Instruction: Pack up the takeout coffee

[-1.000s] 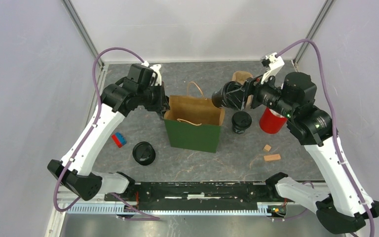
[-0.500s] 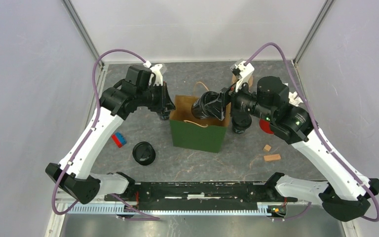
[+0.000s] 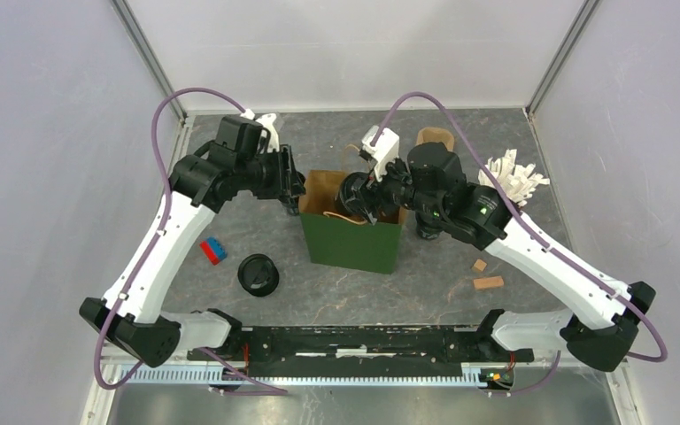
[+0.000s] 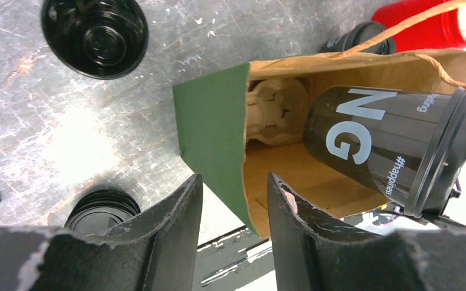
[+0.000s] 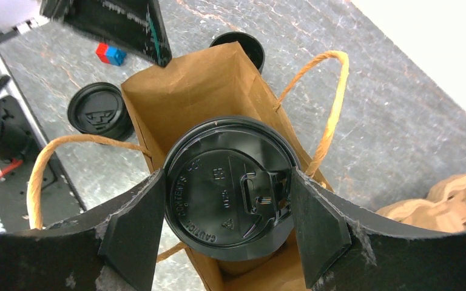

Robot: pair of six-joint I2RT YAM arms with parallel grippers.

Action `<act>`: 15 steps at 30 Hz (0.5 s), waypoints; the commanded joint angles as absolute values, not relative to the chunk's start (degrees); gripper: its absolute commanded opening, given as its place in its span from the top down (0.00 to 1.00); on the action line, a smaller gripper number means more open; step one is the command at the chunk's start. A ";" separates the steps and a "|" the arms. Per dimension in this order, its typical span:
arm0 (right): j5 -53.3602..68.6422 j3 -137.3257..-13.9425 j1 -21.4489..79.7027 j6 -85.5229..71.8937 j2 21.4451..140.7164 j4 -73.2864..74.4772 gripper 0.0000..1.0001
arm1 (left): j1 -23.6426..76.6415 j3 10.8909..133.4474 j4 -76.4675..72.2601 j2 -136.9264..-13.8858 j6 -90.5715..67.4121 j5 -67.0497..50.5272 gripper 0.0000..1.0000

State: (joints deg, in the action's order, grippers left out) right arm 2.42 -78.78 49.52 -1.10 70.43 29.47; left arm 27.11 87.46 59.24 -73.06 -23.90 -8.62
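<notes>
Cup [image 5: 221,194] now over bag [image 5: 188,91] | R end effector [image 5: 227,179] clamps it — wide

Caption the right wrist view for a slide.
Right gripper holds a lidded black coffee cup at the mouth of the open paper bag.

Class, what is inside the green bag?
A tan pulp carrier, plus a black lidded cup held by the right tool at its mouth. Behind the cup is covered.

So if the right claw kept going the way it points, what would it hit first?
The right gripper holds a black cup aimed down into the green bag. The cup would probably meet the tan carrier inside, or the bag's floor; depth is unclear.
</notes>
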 commanded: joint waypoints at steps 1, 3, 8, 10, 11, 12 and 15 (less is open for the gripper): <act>1.76 -77.74 50.61 10.69 70.90 25.22 0.28 | 24.25 90.04 59.50 -72.81 -26.02 -9.74 0.49; 2.33 -76.90 50.88 13.19 71.35 24.41 0.28 | 23.87 89.42 57.99 -72.93 -25.30 -11.79 0.48; 5.10 -74.74 51.15 17.29 73.13 21.91 0.28 | 23.74 88.28 55.43 -73.15 -23.54 -14.25 0.47; 6.84 -74.62 51.23 18.15 74.12 21.46 0.28 | 23.73 87.49 54.87 -73.04 -23.10 -13.60 0.47; 7.37 -74.62 51.30 18.50 74.45 21.35 0.28 | 23.76 87.03 54.65 -73.17 -22.78 -13.39 0.47; 7.89 -74.54 51.39 18.75 74.74 21.17 0.28 | 23.74 86.66 54.43 -73.33 -22.31 -13.27 0.47; 9.77 -73.38 51.63 19.65 75.03 20.60 0.28 | 23.79 85.96 54.40 -74.06 -20.85 -13.98 0.48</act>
State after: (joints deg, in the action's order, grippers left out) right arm 6.28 -74.22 51.05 16.51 75.07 23.94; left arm 23.86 86.85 56.73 -73.21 -23.79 -12.27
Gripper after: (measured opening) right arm 0.741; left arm 0.532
